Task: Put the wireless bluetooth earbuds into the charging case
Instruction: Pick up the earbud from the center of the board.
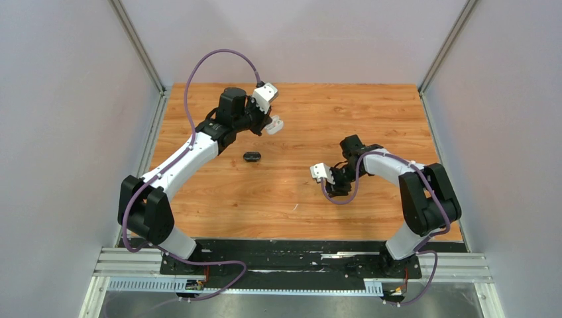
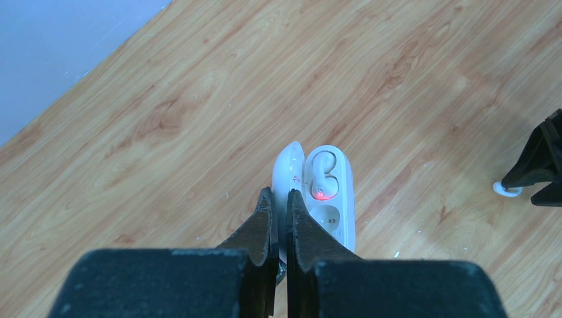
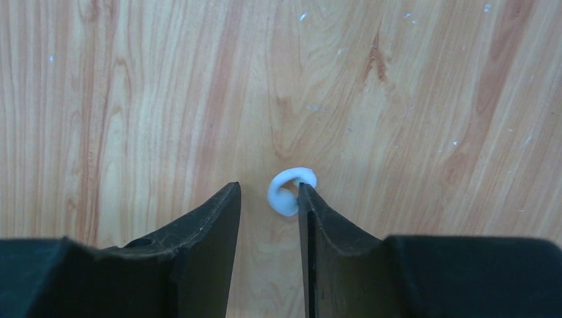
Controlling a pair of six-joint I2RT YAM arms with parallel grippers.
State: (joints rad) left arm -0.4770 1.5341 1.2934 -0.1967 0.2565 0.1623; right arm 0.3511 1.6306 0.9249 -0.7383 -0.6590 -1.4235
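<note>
Currently, the left claw (image 2: 279, 196) is pinched narrow on the open lid of the white charging case (image 2: 329, 202). One white earbud (image 2: 321, 180) sits inside it, glowing red. A black case (image 1: 252, 157) lies on the desk (image 1: 305, 109). The right claw (image 3: 268, 199) is part-open around a second white earbud (image 3: 290, 190), which lies on the desk touching one finger.

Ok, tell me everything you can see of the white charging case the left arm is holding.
The white charging case is a glossy, plastic-looking pebble. It is open, with its lid swung up beside the tray. One white earbud sits in the far socket with a reddish light glowing at its foot. The near socket is empty. The left gripper pinches the lid's edge. The case is held up above the wooden table.
</note>
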